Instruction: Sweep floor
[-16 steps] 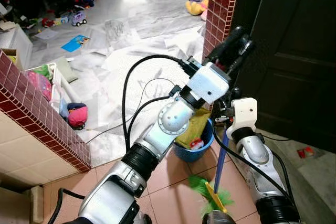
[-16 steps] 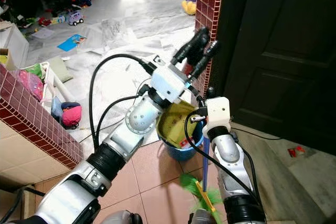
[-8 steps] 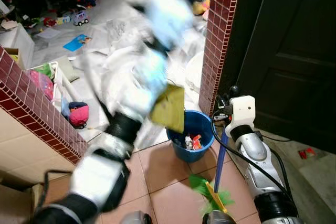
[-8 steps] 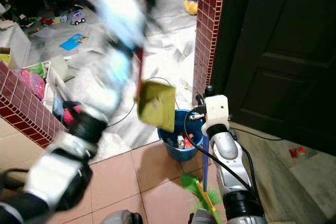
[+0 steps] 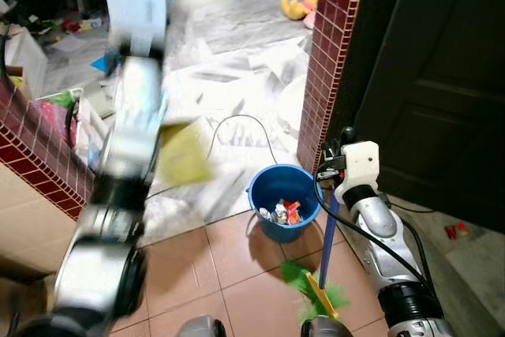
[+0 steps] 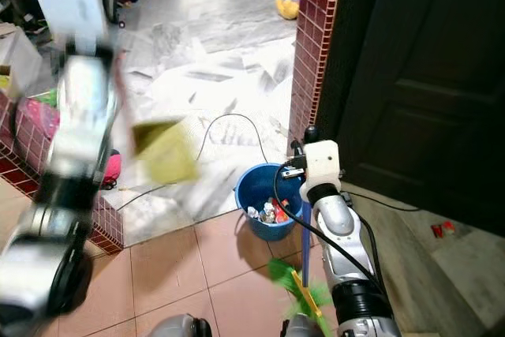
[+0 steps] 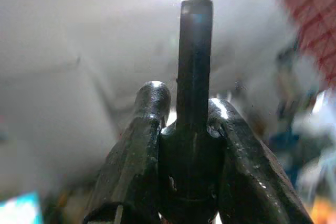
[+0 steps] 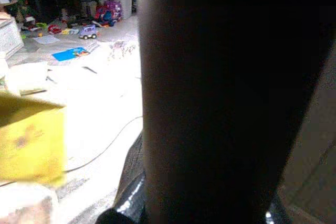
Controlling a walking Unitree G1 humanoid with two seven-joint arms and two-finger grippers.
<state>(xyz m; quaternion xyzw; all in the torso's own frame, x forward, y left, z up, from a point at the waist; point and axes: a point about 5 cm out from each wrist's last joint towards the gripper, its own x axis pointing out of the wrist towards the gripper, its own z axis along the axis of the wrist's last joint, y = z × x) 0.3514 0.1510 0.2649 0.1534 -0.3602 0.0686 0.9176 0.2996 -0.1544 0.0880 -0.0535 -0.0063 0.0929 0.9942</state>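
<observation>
Yellow dustpan point(image 5: 185, 155) hangs blurred at centre-left of my head view, off the left arm, which smears up the left edge. Left gripper point(image 7: 191, 124) in its wrist view is pressed tight around a dark rod, presumably the dustpan's handle. I judge the pan light and stiff, and likely to swing on that long handle; a hold nearer the pan would steady it.

Blue bucket point(image 5: 284, 201) sits at lower centre on the tile floor point(image 5: 237, 266), scraps inside. Just right of it the broom point(image 5: 325, 293) stands near upright: blue stick, green bristles on the tiles at bottom centre. Right gripper point(image 5: 341, 141) is at the stick's top; its fingers are closed around it. The broom looks light, its bristles soft.

Right wrist view gives a dark post up close and the yellow pan at lower left. Head views add the bucket, a brick pillar point(image 5: 327, 53) and a dark door point(image 5: 442, 76).
</observation>
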